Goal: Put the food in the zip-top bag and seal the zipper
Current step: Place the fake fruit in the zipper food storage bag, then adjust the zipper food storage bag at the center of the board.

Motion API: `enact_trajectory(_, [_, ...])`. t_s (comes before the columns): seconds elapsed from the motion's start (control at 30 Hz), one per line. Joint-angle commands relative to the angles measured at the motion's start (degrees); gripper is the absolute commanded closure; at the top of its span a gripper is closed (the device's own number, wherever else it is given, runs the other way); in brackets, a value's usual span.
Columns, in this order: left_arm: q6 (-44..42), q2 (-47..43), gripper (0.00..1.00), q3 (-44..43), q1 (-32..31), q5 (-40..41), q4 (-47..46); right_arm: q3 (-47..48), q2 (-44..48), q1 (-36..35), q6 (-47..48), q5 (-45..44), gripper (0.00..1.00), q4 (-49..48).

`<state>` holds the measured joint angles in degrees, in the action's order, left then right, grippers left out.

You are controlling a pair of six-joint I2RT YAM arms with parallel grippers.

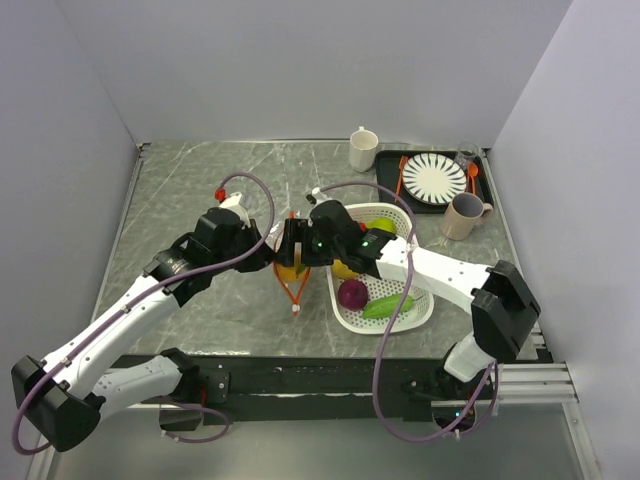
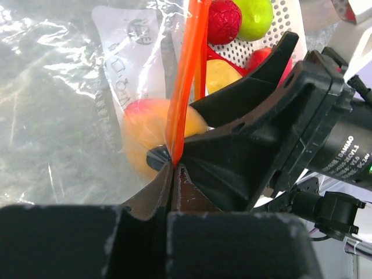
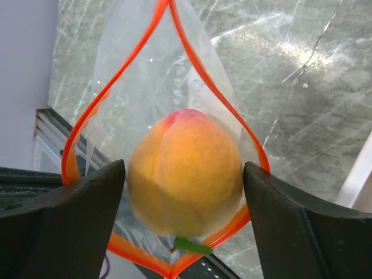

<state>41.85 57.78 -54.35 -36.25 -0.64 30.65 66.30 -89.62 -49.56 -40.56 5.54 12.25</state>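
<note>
The clear zip-top bag (image 1: 292,287) lies left of the white basket, its mouth held open. My left gripper (image 1: 277,257) is shut on the orange-red zipper strip (image 2: 180,99), pinched at my fingertips (image 2: 172,165). My right gripper (image 3: 184,170) is open around an orange-yellow fruit (image 3: 186,192), with a finger on each side, inside the loop of the open zipper (image 3: 81,125). In the left wrist view the fruit (image 2: 145,133) shows blurred through the plastic. A purple ball (image 1: 352,294), a green cucumber (image 1: 388,306) and a green ball (image 1: 381,226) lie in the basket. The white slider is visible at the front end of the zipper.
The white perforated basket (image 1: 410,318) stands right of the bag, under my right arm. It also holds a red ball (image 2: 224,17) and a yellow one (image 2: 218,72). A white mug (image 1: 363,148), a black tray with a striped plate (image 1: 435,180) and a tan mug (image 1: 463,215) stand at the back right.
</note>
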Motion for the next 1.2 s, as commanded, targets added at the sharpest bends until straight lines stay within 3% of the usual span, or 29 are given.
enact_trajectory(0.0, [0.87,-1.09,0.99,-2.34,-0.22,0.47,-1.04,0.23,3.49,-0.45,0.92,-2.64,0.07,-0.47])
enact_trajectory(0.3, [1.13,-1.97,0.99,-1.02,-0.22,2.04,-1.12,-3.63,13.68,-0.80,1.44,-11.69,0.02,2.16])
enact_trajectory(0.47, [1.05,-2.06,0.99,-1.73,-0.22,2.58,-1.04,-4.34,12.46,-0.80,0.22,-11.17,0.15,4.53])
enact_trajectory(0.57, [1.22,-1.79,0.99,-1.99,-0.22,2.49,-0.86,-4.16,10.18,-0.80,-1.10,-9.59,0.29,5.06])
enact_trajectory(0.93, [1.57,-2.58,0.99,-1.55,-0.22,2.93,-0.42,-4.52,4.11,-0.80,-1.54,-2.31,0.36,1.46])
enact_trajectory(1.07, [1.40,-2.85,0.99,-1.64,-0.22,3.02,0.11,-2.76,1.56,-0.98,-0.32,2.09,0.55,0.23])
enact_trajectory(1.1, [1.40,-2.93,0.99,-1.90,-0.22,3.02,0.28,-1.37,0.95,-0.98,-0.31,2.28,0.69,0.84])
enact_trajectory(1.17, [1.22,-3.46,0.99,-2.95,-0.22,3.28,0.81,-0.21,0.15,-1.41,0.65,3.07,0.82,1.63])
